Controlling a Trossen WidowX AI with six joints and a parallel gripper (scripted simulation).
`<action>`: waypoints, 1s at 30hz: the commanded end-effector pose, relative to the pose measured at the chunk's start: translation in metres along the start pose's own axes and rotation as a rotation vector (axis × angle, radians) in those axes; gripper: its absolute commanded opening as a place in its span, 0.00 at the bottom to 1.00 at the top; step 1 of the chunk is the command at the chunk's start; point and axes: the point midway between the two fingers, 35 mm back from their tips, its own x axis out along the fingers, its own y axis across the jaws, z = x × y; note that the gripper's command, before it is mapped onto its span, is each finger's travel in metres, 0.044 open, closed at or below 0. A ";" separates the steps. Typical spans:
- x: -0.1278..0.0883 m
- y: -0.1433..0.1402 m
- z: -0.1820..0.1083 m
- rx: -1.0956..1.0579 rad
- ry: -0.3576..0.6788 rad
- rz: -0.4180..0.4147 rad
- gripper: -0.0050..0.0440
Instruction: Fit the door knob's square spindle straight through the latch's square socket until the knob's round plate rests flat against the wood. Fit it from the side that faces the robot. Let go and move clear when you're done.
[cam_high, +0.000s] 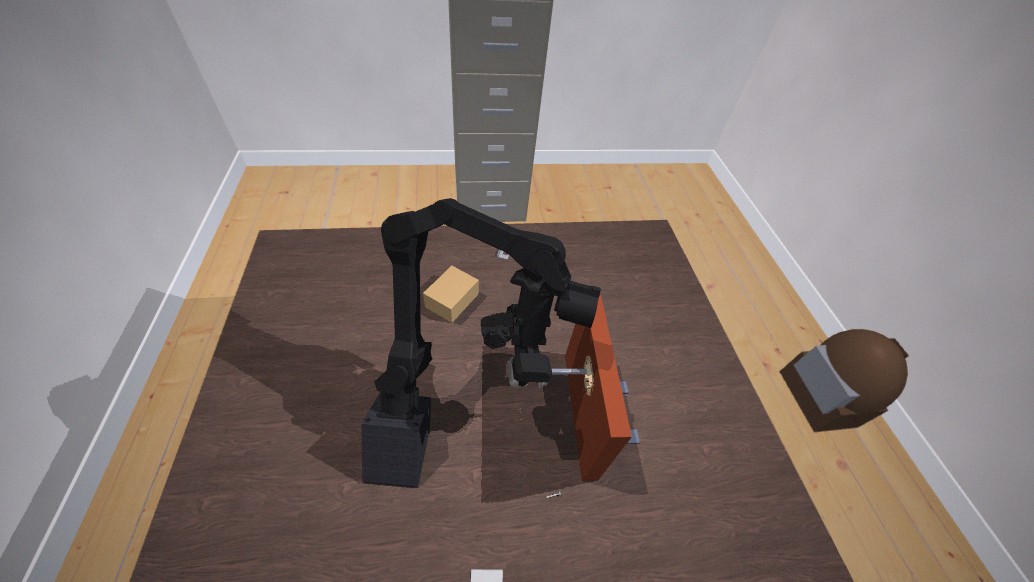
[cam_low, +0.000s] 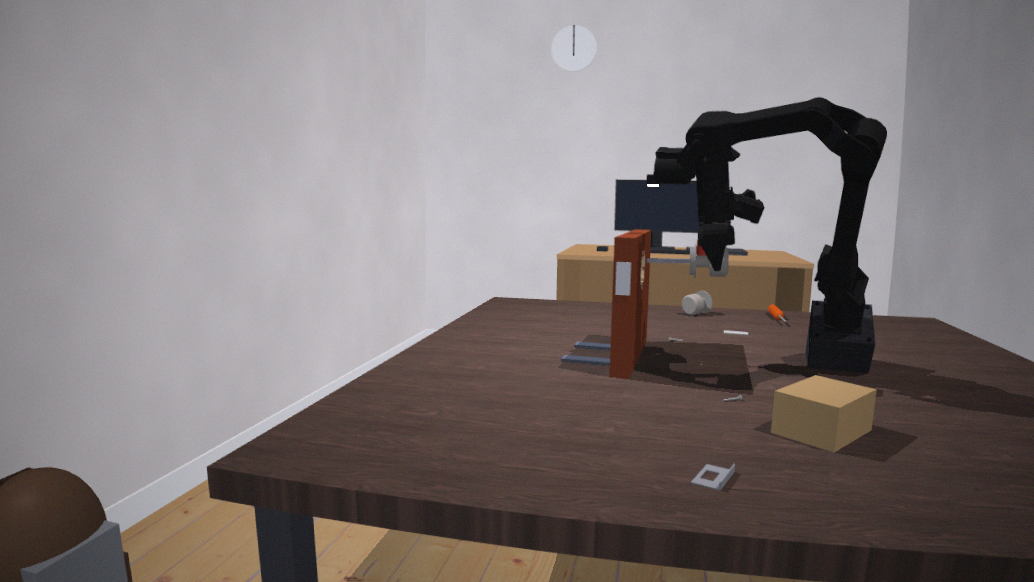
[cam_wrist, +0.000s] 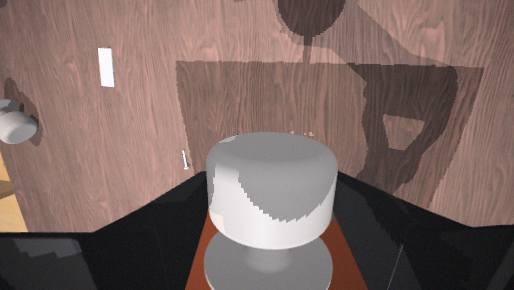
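Note:
My gripper (cam_high: 531, 367) (cam_low: 716, 267) (cam_wrist: 269, 179) is shut on the grey door knob (cam_high: 511, 373) (cam_low: 723, 266) (cam_wrist: 272, 227). The knob's round plate (cam_low: 693, 261) (cam_wrist: 267, 267) faces the orange-brown door panel (cam_high: 604, 426) (cam_low: 622, 332) (cam_wrist: 346, 267), well apart from it. The spindle (cam_high: 566, 371) (cam_low: 669, 260) is about level and points at the panel's robot-facing side. Its tip overlaps the brass latch (cam_high: 588, 384) (cam_low: 642, 278) in the top view. Whether the tip is inside the square socket cannot be told; the panel edge hides it in the exterior view.
The panel stands upright on metal feet (cam_low: 586, 359). A second knob (cam_low: 695, 304) (cam_wrist: 19, 127), a white strip (cam_low: 735, 332) (cam_wrist: 106, 67), a screwdriver (cam_low: 775, 312) and screws (cam_low: 733, 398) (cam_wrist: 185, 160) lie on the table. A tan box (cam_high: 451, 289) (cam_low: 822, 415) and a metal plate (cam_low: 701, 479) are farther off.

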 end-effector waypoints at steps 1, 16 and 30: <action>-0.007 -0.001 -0.002 0.034 0.019 0.019 0.10; 0.020 -0.009 -0.004 0.019 0.022 -0.010 0.10; 0.020 -0.008 -0.028 0.032 0.036 -0.007 0.10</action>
